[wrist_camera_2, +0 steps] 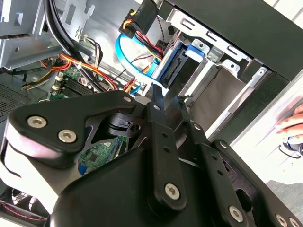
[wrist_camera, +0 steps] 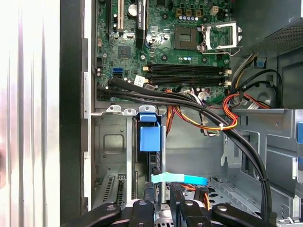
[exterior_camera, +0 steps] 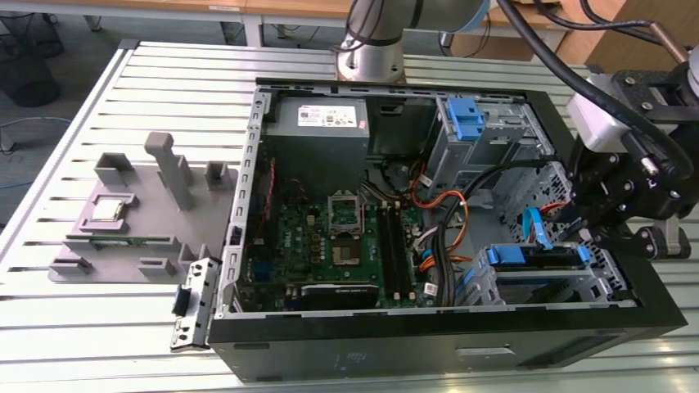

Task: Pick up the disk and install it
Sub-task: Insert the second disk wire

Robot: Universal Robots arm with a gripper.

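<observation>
The tool (exterior_camera: pixel 611 214) hangs at the edge of the open computer case (exterior_camera: pixel 437 344) on the exterior view's right, just above the drive cage (exterior_camera: pixel 595 278) in the case's near corner. In the second wrist view its two black fingers (wrist_camera_2: pixel 157 111) stand close together, almost touching at the tips, with nothing between them; the tool (wrist_camera_2: pixel 164 101) holds nothing.

The disk (exterior_camera: pixel 532 255), in its blue plastic carrier, sits just below the tool, already slid into the drive cage, with the blue front of the carrier facing into the case. In the second wrist view the disk (wrist_camera_2: pixel 177 64) lies just beyond the fingertips, apart from them, standing on edge between the metal walls of the cage. In the first wrist view the disk's (wrist_camera: pixel 149 137) blue tab shows in the slot straight ahead of the tool (wrist_camera: pixel 163 204). A light blue flat cable (wrist_camera: pixel 180 178) crosses between the tool and the disk, and it also curves beside the disk in the exterior view (exterior_camera: pixel 533 225).

Further in, bundles of black and orange wires (exterior_camera: pixel 453 205) run over the green main board (exterior_camera: pixel 327 246). A grey power supply box (exterior_camera: pixel 317 119) sits at the far end of the case, with a second blue bracket (exterior_camera: pixel 464 119) in the upper bay beside it. The case lies on a slatted metal desk (exterior_camera: pixel 164 74), and a grey plastic fixture (exterior_camera: pixel 142 213) stands well apart on the exterior view's left.
</observation>
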